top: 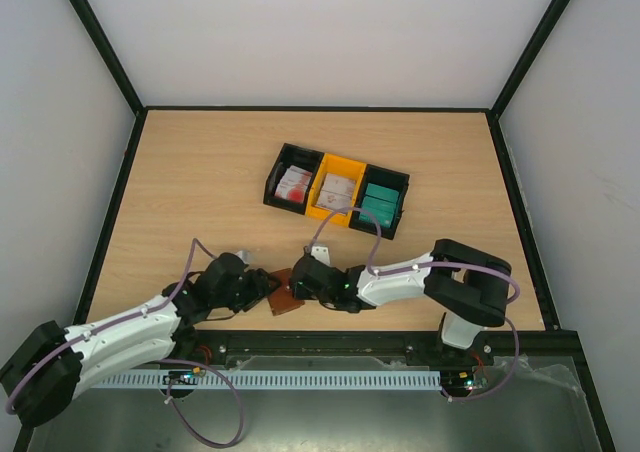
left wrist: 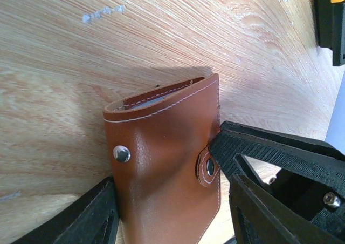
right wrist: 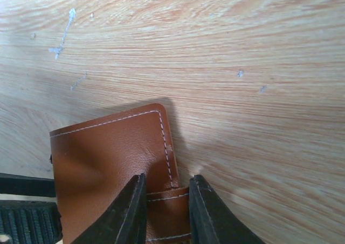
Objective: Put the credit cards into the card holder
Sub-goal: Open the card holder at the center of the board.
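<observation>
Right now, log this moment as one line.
card holder: folded | left hand: part open around card holder | right hand: pinches snap tab | credit cards: in bins

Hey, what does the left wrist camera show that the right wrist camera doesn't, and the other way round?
Only the left wrist view shows the silver snap stud on the card holder, the pale lining at its folded top, the left gripper part open around its sides, and a bit of the yellow and black bins. Both wrist views show the right gripper pinching the snap tab. Both show the brown card holder lying on the wooden table.
</observation>
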